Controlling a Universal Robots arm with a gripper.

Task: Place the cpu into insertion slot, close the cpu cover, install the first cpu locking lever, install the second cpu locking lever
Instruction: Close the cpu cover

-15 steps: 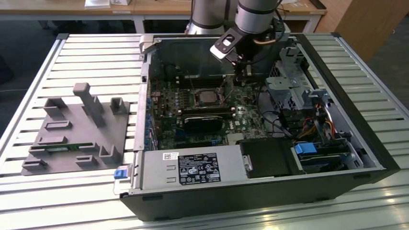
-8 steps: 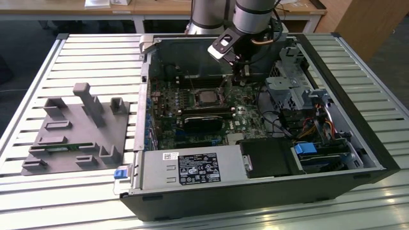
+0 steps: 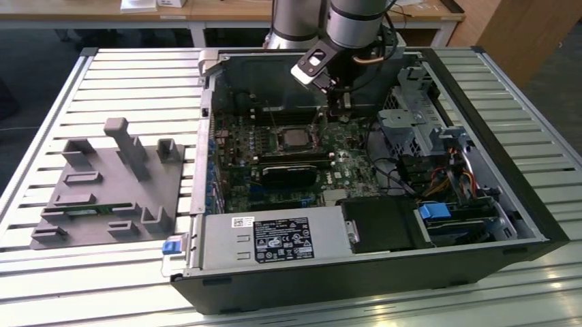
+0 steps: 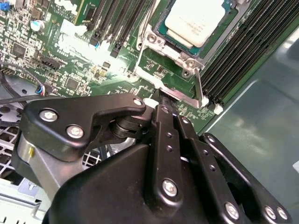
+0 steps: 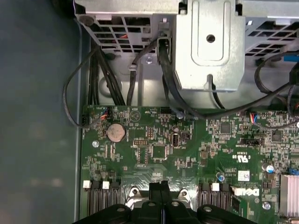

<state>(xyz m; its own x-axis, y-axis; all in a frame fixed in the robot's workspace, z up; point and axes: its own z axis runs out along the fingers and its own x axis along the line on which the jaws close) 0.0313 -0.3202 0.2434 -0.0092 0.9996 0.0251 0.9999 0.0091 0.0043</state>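
End effector (image 4: 160,99) near 1 cpu (image 4: 196,18)

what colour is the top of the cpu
The cpu top is pale silver-grey, clearest in the second wrist view.

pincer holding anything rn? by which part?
Cannot tell. Pincer is shut at the rim of the insertion slot; the cpu sits in it, ungripped.

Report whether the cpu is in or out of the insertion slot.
In. In the second wrist view the cpu lies flat inside the insertion slot, its silver top framed by the slot's metal rim.
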